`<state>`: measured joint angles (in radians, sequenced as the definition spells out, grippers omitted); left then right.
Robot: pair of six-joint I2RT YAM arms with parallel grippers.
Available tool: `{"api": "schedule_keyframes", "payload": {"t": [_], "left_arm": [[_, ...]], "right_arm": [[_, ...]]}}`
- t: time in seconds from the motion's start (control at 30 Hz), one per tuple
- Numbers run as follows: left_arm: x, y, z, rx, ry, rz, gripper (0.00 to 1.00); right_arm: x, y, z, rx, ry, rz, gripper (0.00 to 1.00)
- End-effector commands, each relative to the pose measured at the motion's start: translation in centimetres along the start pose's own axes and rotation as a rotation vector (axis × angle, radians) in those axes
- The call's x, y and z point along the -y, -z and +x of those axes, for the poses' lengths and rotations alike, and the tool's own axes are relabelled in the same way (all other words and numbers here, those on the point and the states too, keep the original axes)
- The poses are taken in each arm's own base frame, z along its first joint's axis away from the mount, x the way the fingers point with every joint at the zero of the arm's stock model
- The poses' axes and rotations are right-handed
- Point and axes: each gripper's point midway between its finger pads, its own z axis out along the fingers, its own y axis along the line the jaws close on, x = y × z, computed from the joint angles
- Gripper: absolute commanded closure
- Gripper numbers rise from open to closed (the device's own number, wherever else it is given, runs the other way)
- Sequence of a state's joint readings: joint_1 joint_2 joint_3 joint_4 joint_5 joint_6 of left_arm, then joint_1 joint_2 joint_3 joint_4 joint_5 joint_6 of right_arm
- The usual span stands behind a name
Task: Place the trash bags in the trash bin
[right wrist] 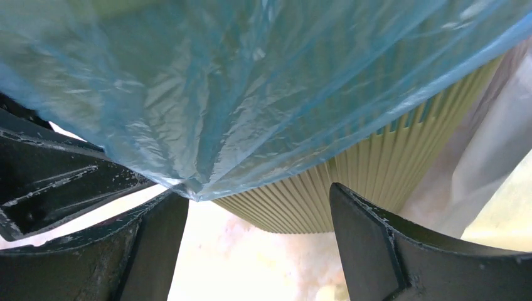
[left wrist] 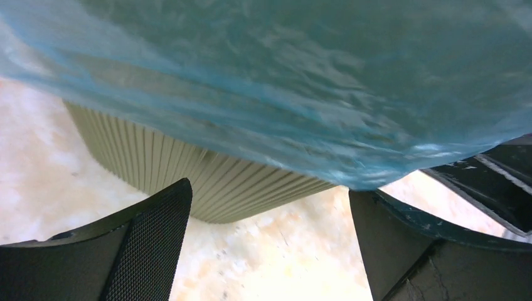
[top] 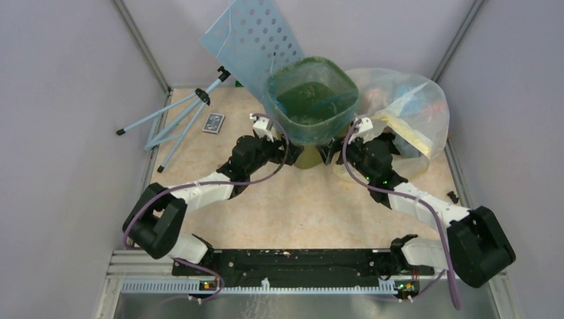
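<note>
The olive-green trash bin (top: 302,158) stands upright at the back middle of the table. The light-blue trash bag (top: 312,131) lines it and is folded out over the rim, hanging down the sides. My left gripper (top: 292,147) and right gripper (top: 332,150) are held up at the bin's near side, close together, both open and empty. In the left wrist view the bag (left wrist: 282,81) hangs over the ribbed bin wall (left wrist: 207,182) above my open gripper (left wrist: 270,238). In the right wrist view the bag (right wrist: 219,94) covers the bin (right wrist: 376,169); its lowest corner touches the left finger of my gripper (right wrist: 257,244).
A large clear bag of colourful items (top: 406,113) lies against the bin's right side and shows in the right wrist view (right wrist: 489,163). A perforated light-blue panel (top: 256,40) leans behind the bin. A tripod with its legs spread and a small dark card (top: 213,123) lie at the left.
</note>
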<state>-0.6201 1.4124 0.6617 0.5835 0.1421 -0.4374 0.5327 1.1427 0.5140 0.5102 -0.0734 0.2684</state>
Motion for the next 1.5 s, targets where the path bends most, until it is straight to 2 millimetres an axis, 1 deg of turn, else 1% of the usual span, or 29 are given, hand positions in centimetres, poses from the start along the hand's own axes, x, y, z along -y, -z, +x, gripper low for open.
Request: {"api": "schedule_keyframes", "payload": {"t": [0.0,0.07,0.13,0.2,0.23,0.3,0.4,0.43,0.5,0.57,0.63,0.7,0.8,0.83,0.9,0.97,1.03,1.1,1.13,1.17,1.2,1.23,1.27,1.3,1.33,1.4,1.47], "left_arm": [[-1.3,-0.9,-5.6,0.145,-0.026,-0.031,0.01],[-1.5,0.3,-5.8,0.155,-0.053,-0.050,0.01],[-2.0,1.8,-5.3,0.148,-0.071,-0.081,0.01],[-2.2,3.4,-4.4,0.126,-0.071,-0.103,0.01],[-2.4,4.3,-4.0,0.119,-0.070,-0.116,0.01],[-3.1,6.1,-2.8,0.110,-0.066,-0.151,0.01],[-4.0,8.8,-2.1,0.116,-0.077,-0.211,0.01],[-3.8,9.5,-1.9,0.104,-0.075,-0.215,0.01],[-3.1,10.9,-2.3,0.105,-0.073,-0.203,0.01],[-3.1,11.7,-1.9,0.104,-0.041,-0.210,0.01],[-3.3,12.4,-1.7,0.121,-0.016,-0.224,0.01],[-4.0,12.8,-1.0,0.131,-0.014,-0.247,0.01],[-4.8,13.3,-0.5,0.141,-0.051,-0.269,0.01],[-4.9,13.4,-0.6,0.158,-0.056,-0.272,0.01],[-5.1,13.5,-0.6,0.185,-0.072,-0.272,0.01],[-5.3,13.5,-0.9,0.207,-0.110,-0.273,0.01],[-5.8,13.6,-1.1,0.212,-0.147,-0.296,0.01],[-6.6,13.7,-1.5,0.218,-0.168,-0.342,0.01],[-7.2,13.9,-1.7,0.229,-0.169,-0.381,0.01],[-7.8,14.2,-2.0,0.244,-0.165,-0.419,0.01],[-8.3,14.4,-2.3,0.265,-0.161,-0.452,0.01],[-8.9,14.8,-2.5,0.290,-0.159,-0.481,0.01],[-9.4,15.2,-3.0,0.331,-0.152,-0.511,0.01],[-9.7,15.5,-3.3,0.361,-0.152,-0.528,0.01],[-9.7,15.7,-3.9,0.394,-0.164,-0.530,0.01],[-10.0,15.9,-4.0,0.408,-0.211,-0.543,0.01],[-10.6,16.1,-3.9,0.401,-0.252,-0.576,0.01]], "right_arm": [[-1.1,-1.8,-5.8,0.159,-0.020,-0.058,0.18],[-1.4,-0.9,-5.5,0.162,-0.015,-0.075,0.18],[-1.3,0.5,-4.6,0.150,0.016,-0.080,0.18],[-1.0,2.1,-3.5,0.133,0.050,-0.069,0.17],[-0.8,3.3,-3.5,0.144,0.065,-0.058,0.17],[-0.1,5.1,-2.1,0.123,0.093,-0.032,0.17],[0.1,7.7,-1.4,0.144,0.117,-0.021,0.17],[0.1,8.4,-1.1,0.148,0.117,-0.024,0.17],[-0.2,9.8,-0.7,0.167,0.097,-0.034,0.17],[0.1,10.9,0.0,0.177,0.060,-0.021,0.17],[1.2,11.7,0.8,0.192,0.021,0.038,0.18],[3.3,12.3,1.5,0.219,-0.029,0.145,0.18],[5.2,12.8,2.1,0.246,-0.032,0.239,0.15],[6.3,13.0,2.2,0.250,-0.037,0.303,0.14],[8.0,13.0,2.3,0.247,-0.047,0.397,0.13],[9.2,12.8,1.7,0.256,-0.045,0.468,0.12],[10.4,12.5,1.0,0.246,0.032,0.525,0.10],[12.8,12.7,0.6,0.213,0.108,0.643,0.07],[13.9,12.7,0.5,0.196,0.168,0.675,0.04],[14.8,12.5,0.7,0.193,0.190,0.683,0.04],[15.4,12.2,1.4,0.197,0.196,0.668,0.03],[15.7,12.0,1.8,0.226,0.213,0.639,0.03],[16.0,12.2,1.8,0.274,0.223,0.632,0.03],[16.4,12.6,1.3,0.330,0.241,0.649,0.03],[17.2,12.7,2.0,0.305,0.263,0.686,0.03],[18.6,12.8,1.3,0.322,0.275,0.768,0.02],[19.0,12.3,1.0,0.335,0.300,0.747,0.02]]}}
